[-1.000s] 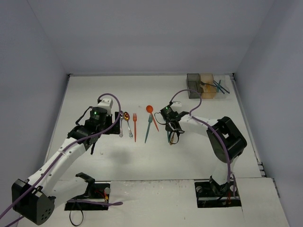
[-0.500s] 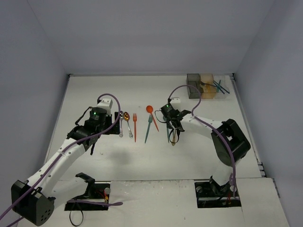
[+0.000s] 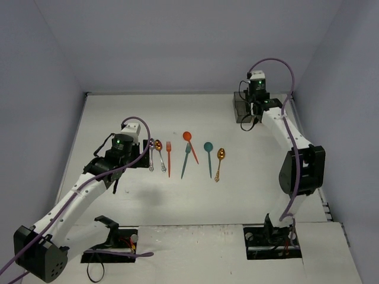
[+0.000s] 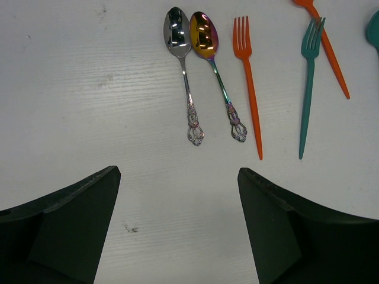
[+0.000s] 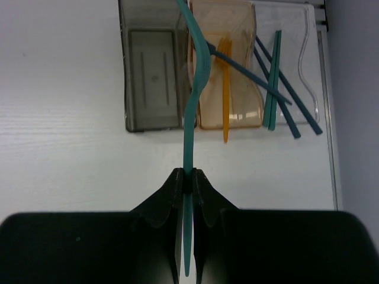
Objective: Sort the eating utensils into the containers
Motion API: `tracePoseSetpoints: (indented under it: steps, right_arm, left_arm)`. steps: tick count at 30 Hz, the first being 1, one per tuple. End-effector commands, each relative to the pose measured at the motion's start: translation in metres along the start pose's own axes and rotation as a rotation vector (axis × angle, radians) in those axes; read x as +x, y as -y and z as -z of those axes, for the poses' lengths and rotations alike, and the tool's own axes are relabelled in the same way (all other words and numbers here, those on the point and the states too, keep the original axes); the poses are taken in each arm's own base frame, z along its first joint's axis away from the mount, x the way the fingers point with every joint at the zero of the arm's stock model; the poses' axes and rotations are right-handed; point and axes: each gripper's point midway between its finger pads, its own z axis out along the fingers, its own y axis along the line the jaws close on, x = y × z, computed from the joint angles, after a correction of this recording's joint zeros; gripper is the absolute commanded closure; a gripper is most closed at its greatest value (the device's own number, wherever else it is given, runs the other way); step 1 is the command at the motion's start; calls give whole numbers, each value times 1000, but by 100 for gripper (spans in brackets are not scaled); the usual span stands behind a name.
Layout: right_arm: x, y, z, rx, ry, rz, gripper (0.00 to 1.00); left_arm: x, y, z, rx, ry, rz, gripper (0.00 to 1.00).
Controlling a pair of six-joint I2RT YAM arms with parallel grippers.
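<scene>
My right gripper [image 5: 188, 173] is shut on a thin teal utensil [image 5: 189, 130], seen edge-on, and holds it above the front of the dark grey bin [image 5: 153, 77] and the orange-tan bin [image 5: 237, 112]. The orange-tan bin holds an orange fork [image 5: 224, 89] and a blue-grey utensil [image 5: 249, 77]. The clear bin [image 5: 308, 59] holds teal and blue-grey chopsticks [image 5: 273, 77]. My left gripper [image 4: 177, 171] is open and empty, just short of a silver spoon [image 4: 185, 77] and a gold spoon [image 4: 216, 77]. An orange fork [image 4: 250, 89] and a teal fork [image 4: 307, 89] lie to their right.
In the top view an orange spoon [image 3: 189, 143], a teal spoon [image 3: 208, 155] and a gold spoon [image 3: 219, 161] lie mid-table. The right arm [image 3: 278, 127] reaches to the back right corner, close to the walls. My right gripper [image 3: 250, 115] hides part of the bins there.
My right gripper has swung from the table's middle to the back right above the bins, with the teal utensil in it. The teal and gold spoons are uncovered. The left arm has not moved.
</scene>
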Motion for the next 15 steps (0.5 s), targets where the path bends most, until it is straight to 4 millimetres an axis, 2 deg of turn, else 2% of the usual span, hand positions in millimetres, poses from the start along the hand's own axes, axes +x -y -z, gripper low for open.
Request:
tracePoseSetpoints:
  steps: [1, 6, 9, 15]
  right_arm:
    - [-18, 22, -37, -54, 1, 101, 100]
    - [-26, 42, -76, -59, -3, 95, 100]
    - [-18, 48, -100, -64, -28, 92, 100]
    - [-22, 50, -123, -53, -24, 96, 100]
  left_arm:
    - [-16, 2, 5, -1, 65, -5, 22]
    - [-13, 2, 1, -4, 50, -13, 22]
    - [-11, 2, -1, -10, 39, -17, 22]
    - [-8, 0, -3, -19, 31, -20, 22]
